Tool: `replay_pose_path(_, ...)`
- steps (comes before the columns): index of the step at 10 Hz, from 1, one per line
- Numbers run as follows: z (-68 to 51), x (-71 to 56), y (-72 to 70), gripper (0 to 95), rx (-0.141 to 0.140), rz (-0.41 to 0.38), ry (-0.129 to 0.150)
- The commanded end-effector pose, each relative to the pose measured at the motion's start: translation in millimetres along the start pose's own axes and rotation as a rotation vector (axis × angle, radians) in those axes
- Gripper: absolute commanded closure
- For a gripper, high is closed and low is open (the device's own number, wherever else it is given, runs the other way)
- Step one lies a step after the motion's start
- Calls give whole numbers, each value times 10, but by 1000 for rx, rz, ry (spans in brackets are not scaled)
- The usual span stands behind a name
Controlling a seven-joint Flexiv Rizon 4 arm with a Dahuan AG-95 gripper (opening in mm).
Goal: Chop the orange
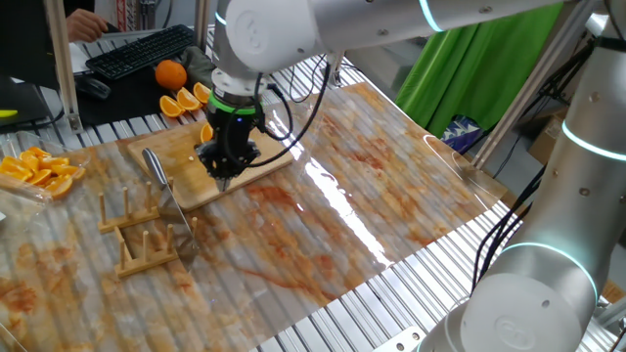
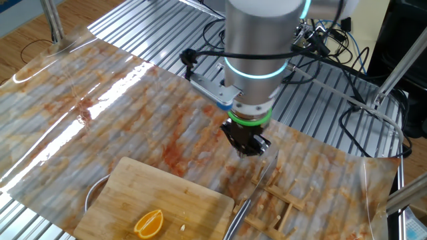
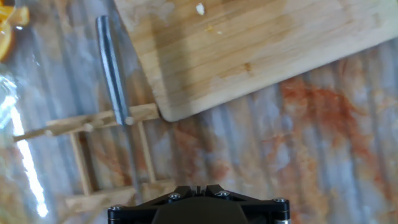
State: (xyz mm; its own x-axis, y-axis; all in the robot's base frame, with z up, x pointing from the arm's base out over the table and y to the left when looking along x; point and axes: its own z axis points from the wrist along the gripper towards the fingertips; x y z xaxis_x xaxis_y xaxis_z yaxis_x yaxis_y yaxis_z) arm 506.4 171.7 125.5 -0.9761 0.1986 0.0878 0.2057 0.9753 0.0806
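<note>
bamboo board [image 2: 160,200] is carrying the orange [image 2: 148,223] near its front edge in the other fixed view. i'm seeing the jaws hanging over the table [image 2: 133,100] beside the knife [image 1: 158,181]; i cannot tell their state.
</note>
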Motion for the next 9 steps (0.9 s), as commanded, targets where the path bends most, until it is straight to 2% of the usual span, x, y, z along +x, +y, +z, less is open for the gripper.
replay_pose_path(1,36,1,212,950,-3,27,-8)
replay_pose_path(3,39,-10,345,950,-1,47,-7)
replay_pose_path(4,44,-19,378,760,-1,59,-4)
replay_pose_path(9,121,-94,554,760,-5,62,-3)
